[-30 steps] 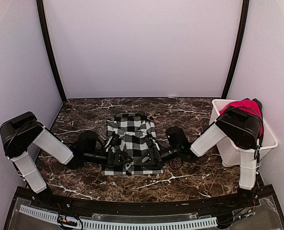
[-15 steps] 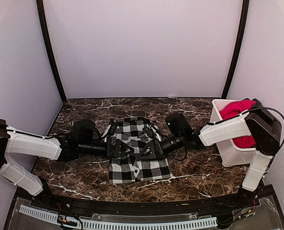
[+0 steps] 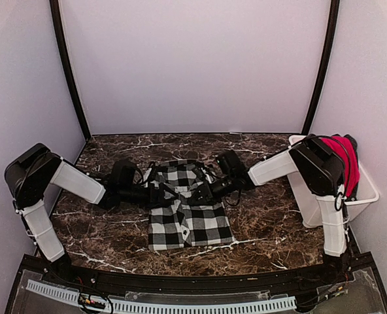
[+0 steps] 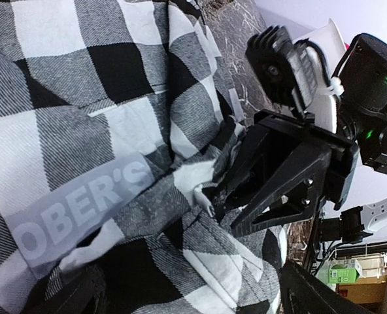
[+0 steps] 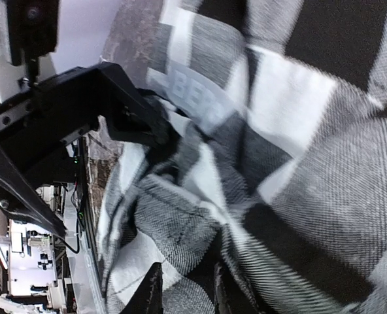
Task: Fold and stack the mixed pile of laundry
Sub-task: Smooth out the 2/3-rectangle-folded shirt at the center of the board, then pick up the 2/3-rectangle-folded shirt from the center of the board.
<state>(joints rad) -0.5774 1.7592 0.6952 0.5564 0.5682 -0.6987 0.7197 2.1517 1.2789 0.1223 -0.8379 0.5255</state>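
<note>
Checked garment (image 3: 190, 226), black and white, lies at the centre of the frame on the dark marble table (image 3: 265, 222). Its lower half is spread flat toward the bottom edge and its upper part is bunched between the two claws.

The left gripper (image 3: 161, 195) reaches in from the left at the cloth's upper left. In its own wrist view its fingers (image 4: 72, 294) sit far apart in the bottom corners, so it is released, with cloth lying under it. The right gripper (image 3: 201, 191) comes in from the right, its tips closed on a raised ridge of the checked fabric just beside the white lettering (image 4: 82, 209) (only "OBER'S" can be read).

Half a second ago both claws were lower in the frame, over the middle of the cloth. Now they are nearer the top, and more flat checked fabric shows below them. The left arm was stretched low toward the left edge, and its elbow now stands raised at the left. The right arm's elbow was at the far right and now sits in front of the white bin (image 3: 363, 196) at the right of the frame, covering part of the red garment (image 3: 345, 160) heaped inside it.
</note>
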